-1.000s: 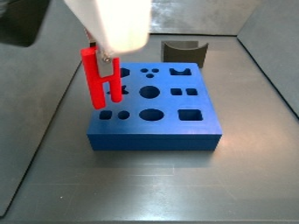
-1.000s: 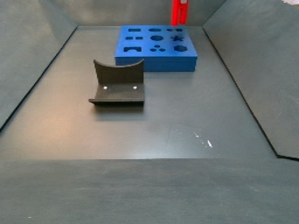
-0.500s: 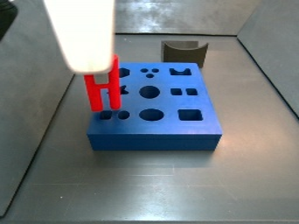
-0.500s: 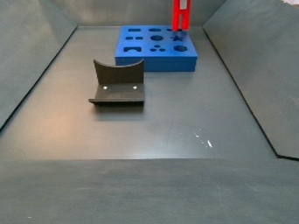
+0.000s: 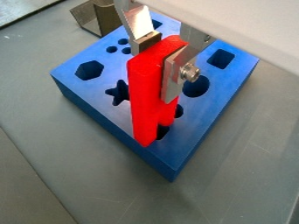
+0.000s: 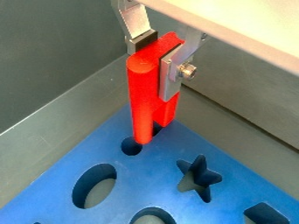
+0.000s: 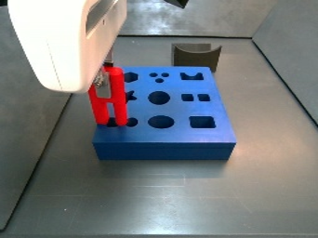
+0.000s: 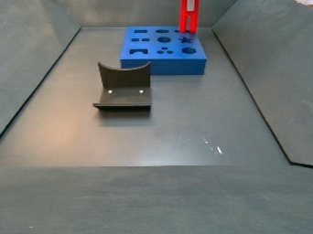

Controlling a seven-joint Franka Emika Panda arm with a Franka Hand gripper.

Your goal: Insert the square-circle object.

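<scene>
A grey metal floor (image 8: 159,174) is enclosed by low grey walls (image 8: 31,27). Toward 1 side wall, a blue block (image 7: 168,116) with shaped holes is set on the floor. The gripper (image 5: 172,52) is clamped on the upper part of the square-circle object (image 5: 153,92), a red H-shaped piece held upright over the block's corner; in a wrist view (image 6: 149,92) its lower end is seen at a round hole. A dark grey curved block (image 8: 123,89) is placed close to the blue block on the floor.
</scene>
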